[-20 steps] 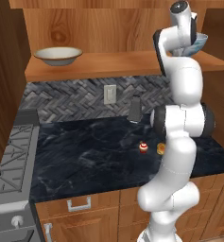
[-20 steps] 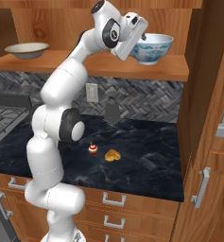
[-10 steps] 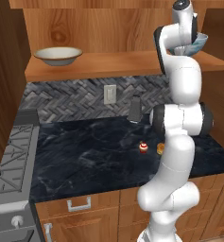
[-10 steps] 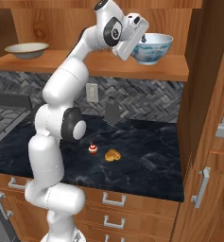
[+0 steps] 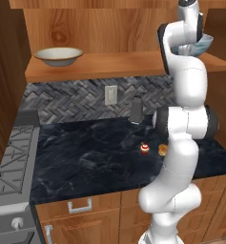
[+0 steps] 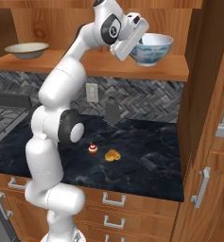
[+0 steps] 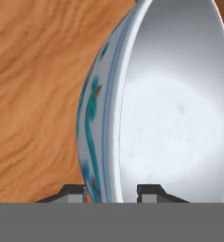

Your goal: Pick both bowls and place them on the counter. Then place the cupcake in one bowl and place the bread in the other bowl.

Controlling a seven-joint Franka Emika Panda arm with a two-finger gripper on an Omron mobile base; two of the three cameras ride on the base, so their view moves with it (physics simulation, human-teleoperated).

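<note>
The deep white bowl with blue pattern [image 5: 202, 45] [image 6: 153, 47] [image 7: 179, 118] stands on the right end of the wooden shelf [image 6: 156, 71]. My gripper [image 7: 111, 191] [image 6: 132, 47] straddles its near rim. One fingertip [image 7: 75, 191] lies against the patterned outside. The other fingertip [image 7: 149, 191] is inside, with a thin gap to the wall. The shallow cream bowl [image 5: 58, 55] [image 6: 27, 49] rests at the shelf's left end. On the black marble counter [image 5: 86, 162] [image 6: 146, 160] below, the cupcake [image 5: 144, 148] [image 6: 92, 150] and the bread [image 5: 162, 149] [image 6: 112, 154] lie side by side.
A dark upright object [image 5: 136, 110] [image 6: 112, 111] stands at the backsplash beside a wall outlet [image 5: 111, 95]. A stove [image 5: 9, 162] borders the counter on the left. A tall wooden cabinet [image 6: 208, 118] walls off the right side.
The jaws have narrowed from wide open to close around the patterned bowl's rim. The arm and bowl have hardly moved.
</note>
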